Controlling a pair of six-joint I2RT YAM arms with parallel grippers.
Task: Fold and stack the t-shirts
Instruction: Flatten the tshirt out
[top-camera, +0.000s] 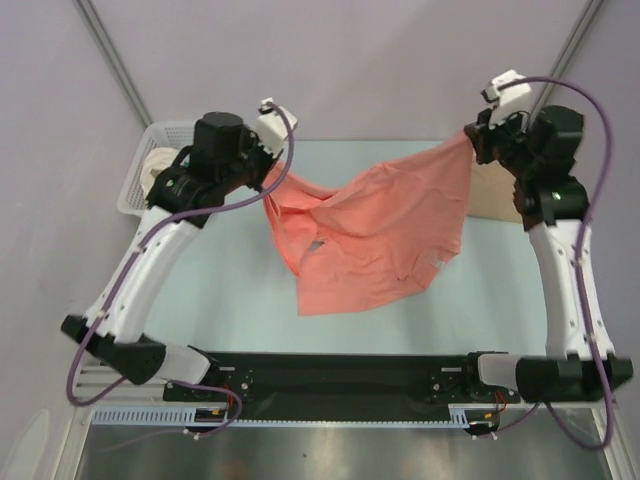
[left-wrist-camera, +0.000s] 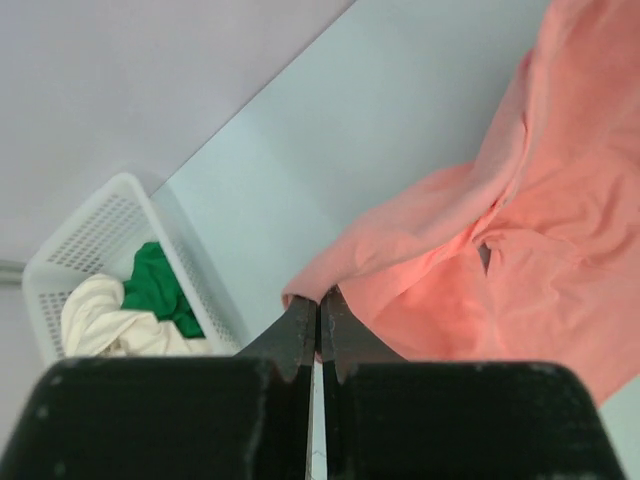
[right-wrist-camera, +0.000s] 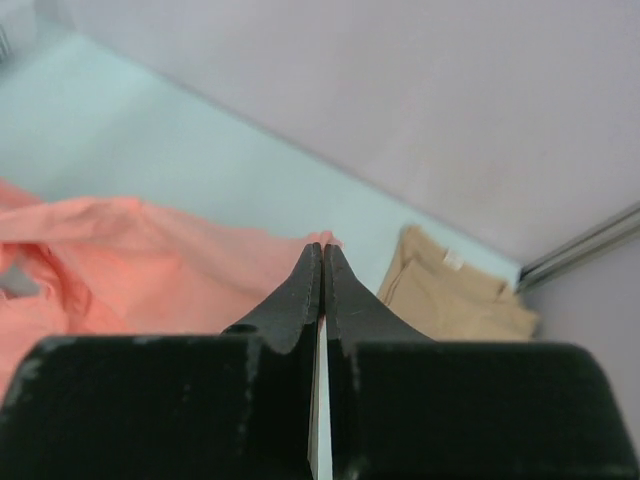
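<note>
Pinched one edge of the salmon-pink t-shirt (left-wrist-camera: 520, 260) right at the clenched tips of the left gripper (left-wrist-camera: 318, 300). Clamped another edge the same way at the tips of the right gripper (right-wrist-camera: 322, 248), fingers pressed together on the cloth. Had the shirt slung between the two grippers, sagging below them towards the table (top-camera: 240, 300); could not tell whether it touched. Further out, left of the left gripper, saw the white basket (left-wrist-camera: 90, 225) holding the cream-white t-shirt (left-wrist-camera: 100, 320) and the green t-shirt (left-wrist-camera: 155, 285). Beyond the right gripper, to its right, found the tan t-shirt (right-wrist-camera: 450, 295) lying folded by the table's far edge.
</note>
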